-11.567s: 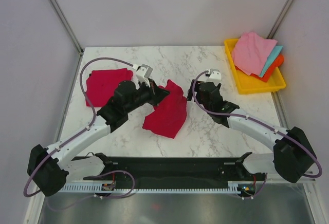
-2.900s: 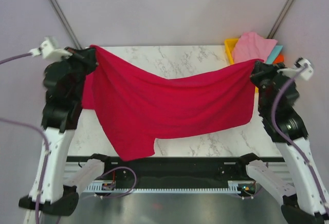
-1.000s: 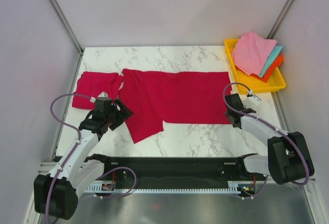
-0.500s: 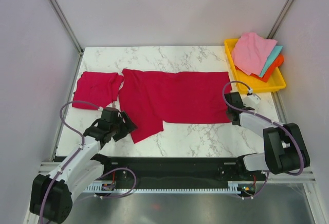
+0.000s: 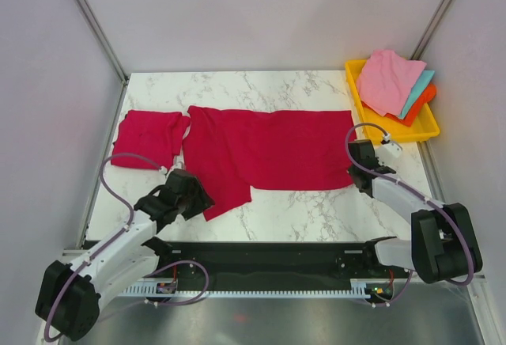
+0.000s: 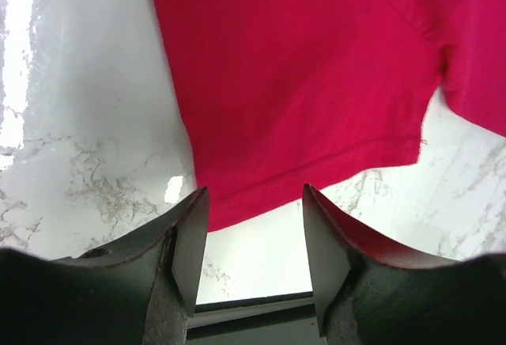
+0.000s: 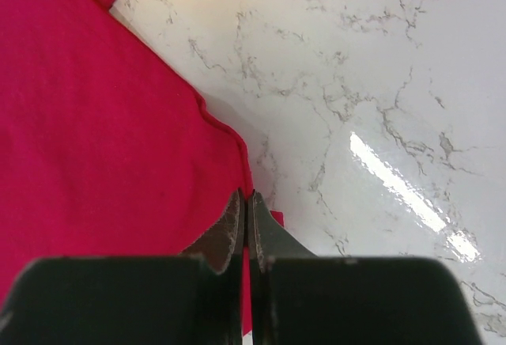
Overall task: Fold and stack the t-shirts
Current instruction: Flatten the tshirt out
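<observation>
Your left claw (image 6: 254,202) stands wide open with nothing in its grip. Its two dark fingers (image 6: 186,250) straddle the near hem of the spread t-shirt (image 5: 277,147), and the hem's corner lies just inside the left finger. You cannot tell from the wrist view whether the tips touch the cloth.

Your right claw (image 7: 246,202) is closed to a hairline slit on that shirt's near corner. Red cloth shows on both sides of the pressed tips, and the rolled hem runs straight into them.

The shirt is plain crimson, soft and matte, and lies flat on the glossy grey-veined marble surface (image 5: 300,202). Its long axis runs crosswise from one claw to the other. The straight bottom hem is at the right claw's end. At the left claw's end a flap that looks like a sleeve juts toward the near edge, with a seam and an armpit notch ahead and to the right of the open fingers.

The second t-shirt (image 5: 149,137) is the same crimson cloth, a smaller rumpled near-rectangle. It lies beyond the left claw and to its left, just beside the spread shirt's end.

Beyond the right claw and to its right sits a yellow plastic tray (image 5: 395,133), holding a pink cloth (image 5: 387,80) over a teal cloth (image 5: 420,90) and an orange one (image 5: 424,105).
</observation>
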`<state>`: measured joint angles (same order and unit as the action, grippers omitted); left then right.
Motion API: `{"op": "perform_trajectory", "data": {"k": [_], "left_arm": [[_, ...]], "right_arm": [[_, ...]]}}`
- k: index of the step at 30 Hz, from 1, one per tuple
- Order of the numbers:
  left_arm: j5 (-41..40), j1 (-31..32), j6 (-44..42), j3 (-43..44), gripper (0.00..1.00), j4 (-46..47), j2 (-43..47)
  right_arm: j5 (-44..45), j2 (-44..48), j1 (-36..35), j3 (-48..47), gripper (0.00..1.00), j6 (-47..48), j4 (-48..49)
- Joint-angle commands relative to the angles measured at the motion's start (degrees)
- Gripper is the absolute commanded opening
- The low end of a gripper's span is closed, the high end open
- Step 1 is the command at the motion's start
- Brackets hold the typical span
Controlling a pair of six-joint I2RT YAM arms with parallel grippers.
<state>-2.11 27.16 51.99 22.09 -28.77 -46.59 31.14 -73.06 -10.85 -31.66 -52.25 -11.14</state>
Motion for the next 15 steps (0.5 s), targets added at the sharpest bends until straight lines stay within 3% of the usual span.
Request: {"op": "perform_trajectory", "data": {"k": [1, 2, 3, 6, 11, 14, 15], "left_arm": [[-4.4, 0.8, 3.8, 1.3, 0.58, -0.7, -2.9], [-4.7, 0.8, 3.7, 1.6, 0.59, -0.7, -5.2], [-4.7, 0.8, 3.1, 2.0, 0.67, -0.6, -6.3], [-5.2, 0.8, 2.2, 3.5, 0.99, -0.8, -10.3], [-4.3, 0.8, 1.1, 4.7, 0.98, -0.5, -14.7], [-4.2, 1.1, 0.9, 4.0, 0.84, 0.2, -14.1], [-4.1, 1.1, 1.1, 3.7, 0.69, 0.3, -13.6]], "right_arm": [[-0.6, 1.0, 0.1, 0.5, 0.00, 0.1, 0.5], [-0.6, 1.2, 0.1, 0.5, 0.00, 0.2, 0.5], [-0.8, 1.3, 0.0, 0.7, 0.00, 0.2, 0.5], [-0.6, 2.3, 0.2, 1.2, 0.02, 0.2, 0.4], [0.2, 4.8, 0.1, 2.2, 0.02, 0.2, 0.2], [0.4, 5.7, 0.1, 2.6, 0.03, 0.3, 0.2], [0.4, 5.7, 0.1, 2.6, 0.04, 0.4, 0.0]]}}
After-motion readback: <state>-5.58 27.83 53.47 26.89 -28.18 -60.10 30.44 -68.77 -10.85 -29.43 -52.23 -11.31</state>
